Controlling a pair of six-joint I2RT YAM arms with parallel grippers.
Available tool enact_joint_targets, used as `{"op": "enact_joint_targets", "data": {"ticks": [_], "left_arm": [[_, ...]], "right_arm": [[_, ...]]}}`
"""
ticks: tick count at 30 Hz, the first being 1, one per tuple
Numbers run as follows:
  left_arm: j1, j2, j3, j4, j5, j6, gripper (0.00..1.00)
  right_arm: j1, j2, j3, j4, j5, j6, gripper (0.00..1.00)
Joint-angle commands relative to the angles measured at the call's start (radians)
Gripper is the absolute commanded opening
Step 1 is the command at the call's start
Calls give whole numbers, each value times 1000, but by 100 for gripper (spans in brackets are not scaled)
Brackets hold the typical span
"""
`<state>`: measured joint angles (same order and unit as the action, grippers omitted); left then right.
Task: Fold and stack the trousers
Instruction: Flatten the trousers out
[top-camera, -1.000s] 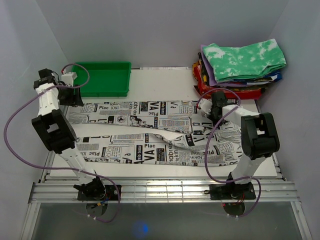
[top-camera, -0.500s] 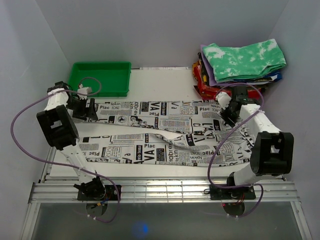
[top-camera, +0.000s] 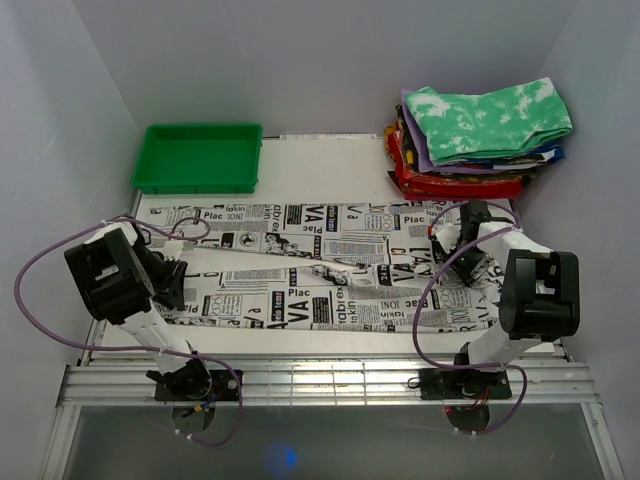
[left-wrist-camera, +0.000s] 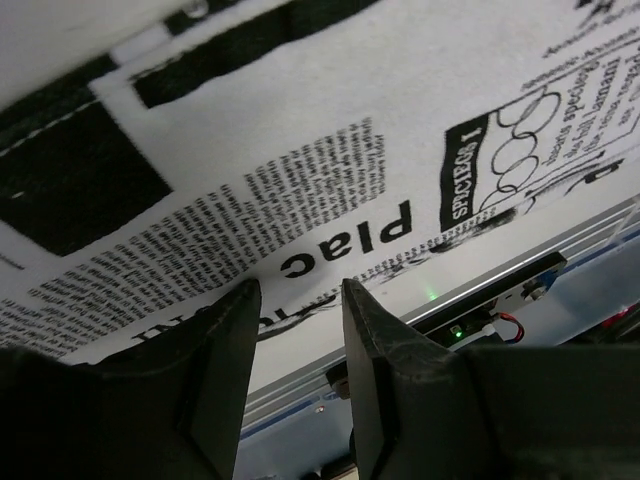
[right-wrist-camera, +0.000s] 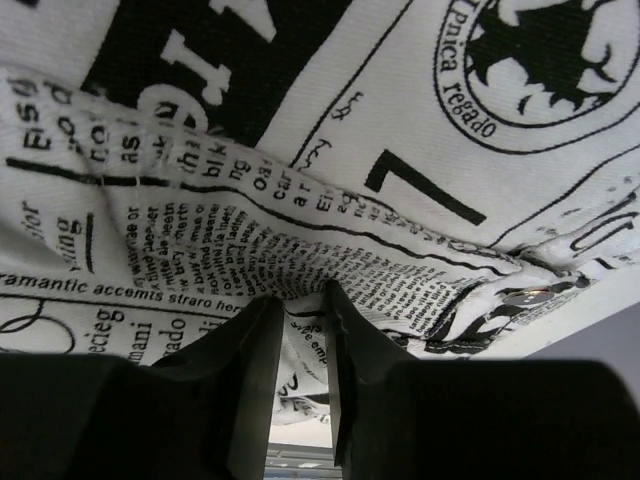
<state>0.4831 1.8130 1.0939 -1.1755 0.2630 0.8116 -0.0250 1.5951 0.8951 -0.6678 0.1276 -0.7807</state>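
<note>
The trousers (top-camera: 300, 262), white cloth with black newspaper print, lie spread across the table with both legs running left to right. My left gripper (top-camera: 172, 282) is low at their near-left end. In the left wrist view its jaws (left-wrist-camera: 300, 292) stand apart at the hem of the cloth (left-wrist-camera: 300, 150), with nothing between them. My right gripper (top-camera: 470, 262) is down on the right end of the trousers. In the right wrist view its narrow jaws (right-wrist-camera: 305, 295) stand slightly apart at a raised fold of printed cloth (right-wrist-camera: 400, 120).
A green tray (top-camera: 200, 158) stands at the back left. A stack of folded clothes (top-camera: 480, 135), topped by a green-and-white tie-dye piece, sits at the back right. The metal rail (top-camera: 320, 380) runs along the table's near edge.
My left gripper came from the far-left corner by the tray down to the near-left hem. My right gripper shifted nearer and lower onto the cloth. Both jaws have narrowed.
</note>
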Motion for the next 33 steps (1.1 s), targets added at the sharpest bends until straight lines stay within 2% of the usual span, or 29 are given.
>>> {"op": "enact_joint_targets", "data": {"ticks": [1, 5, 8, 9, 11, 12, 13, 14, 15, 18, 19, 21, 25, 29, 33], "left_arm": [[55, 57, 52, 160, -111, -14, 50], [103, 140, 158, 169, -157, -12, 45], [115, 141, 208, 107, -113, 55, 47], [114, 131, 215, 82, -85, 78, 50], [104, 73, 276, -8, 30, 132, 67], [95, 72, 276, -33, 69, 141, 67], [86, 45, 332, -56, 152, 146, 73], [59, 34, 365, -67, 186, 137, 75], [39, 28, 398, -62, 217, 94, 75], [-49, 40, 523, 54, 288, -18, 75], [-67, 49, 541, 109, 286, -128, 75], [-122, 103, 587, 244, 251, -207, 73], [-189, 259, 681, 318, 182, -311, 69], [-205, 390, 728, 315, 137, -334, 64], [-205, 401, 647, 310, 61, -283, 58]], "right_arm": [[-59, 12, -51, 91, 104, 31, 26], [-108, -21, -85, 85, 115, 8, 25], [-112, -93, -85, 22, 47, -22, 29], [-112, -110, -76, 4, -13, -29, 31], [-112, -151, -24, -70, -110, -51, 41], [-112, -162, 4, -97, -159, -60, 43], [-110, -168, 31, -113, -190, -57, 44], [-110, -176, 62, -128, -219, -37, 45], [-108, -172, 127, -153, -283, -26, 46], [-73, -135, 197, -128, -307, 37, 47], [-61, -120, 230, -98, -301, 49, 47], [-30, -57, 263, -49, -277, 84, 47], [13, 72, 335, 25, -243, 110, 44], [23, 146, 337, 74, -191, 83, 40], [25, 183, 274, 129, -151, 40, 37]]}}
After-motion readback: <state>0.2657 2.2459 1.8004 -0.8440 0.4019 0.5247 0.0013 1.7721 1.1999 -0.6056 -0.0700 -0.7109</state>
